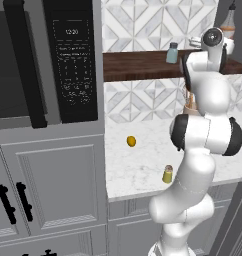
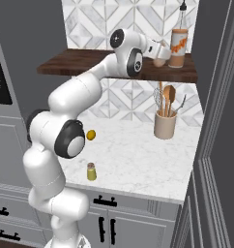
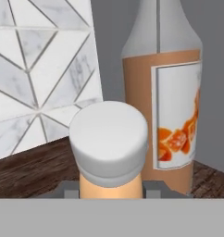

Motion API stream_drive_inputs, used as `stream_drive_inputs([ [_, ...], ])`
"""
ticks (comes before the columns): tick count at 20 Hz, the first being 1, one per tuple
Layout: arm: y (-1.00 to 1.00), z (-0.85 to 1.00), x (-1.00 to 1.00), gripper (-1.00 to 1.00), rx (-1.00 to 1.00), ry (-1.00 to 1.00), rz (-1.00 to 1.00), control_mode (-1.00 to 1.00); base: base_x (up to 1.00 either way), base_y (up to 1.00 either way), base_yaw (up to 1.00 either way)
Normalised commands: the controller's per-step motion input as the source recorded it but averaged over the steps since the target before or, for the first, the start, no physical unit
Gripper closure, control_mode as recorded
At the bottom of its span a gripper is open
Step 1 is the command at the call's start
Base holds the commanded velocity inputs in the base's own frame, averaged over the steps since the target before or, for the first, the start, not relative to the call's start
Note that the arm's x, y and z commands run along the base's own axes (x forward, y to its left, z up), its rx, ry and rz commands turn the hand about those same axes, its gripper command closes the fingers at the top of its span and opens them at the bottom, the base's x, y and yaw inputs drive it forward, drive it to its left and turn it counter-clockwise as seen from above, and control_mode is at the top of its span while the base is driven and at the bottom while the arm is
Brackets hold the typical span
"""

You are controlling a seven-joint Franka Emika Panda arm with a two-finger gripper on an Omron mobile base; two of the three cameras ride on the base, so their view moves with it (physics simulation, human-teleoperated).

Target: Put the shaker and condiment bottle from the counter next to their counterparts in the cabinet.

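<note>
Two base views from behind the arm, sharing counter [image 1: 143,165] and shelf [image 2: 90,65], hand view close on shelf bottles.

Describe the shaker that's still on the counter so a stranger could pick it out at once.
Start at the white marble counter below the dark wooden shelf. Near its front edge stands the shaker, a small upright yellow-green cylinder with a light tan cap. The round yellow lemon-like object lies farther back, and the pale blue-grey shaker is up on the shelf.

In the hand view, you can see the fingertips of the gripper [image 3: 111,190] just above the grey band. The tall bottle [image 3: 167,88] loses its neck at the top edge. In the left base view, the arm hides this bottle's lower part.
</note>
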Motion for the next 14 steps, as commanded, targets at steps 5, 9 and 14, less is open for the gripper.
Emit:
stream_drive_inputs([
  [5, -0.14, -0.11, 0.22, 1.0, 0.01, 0.0, 0.0, -1.0, 0.0, 0.0, 0.0],
  [9, -0.13, -0.19, 0.16, 1.0, 0.01, 0.0, 0.0, -1.0, 0.0, 0.0, 0.0],
  [14, -0.09, -0.33, 0.0, -1.0, 0.0, 0.0, 0.0, -1.0, 0.0, 0.0, 0.0],
])
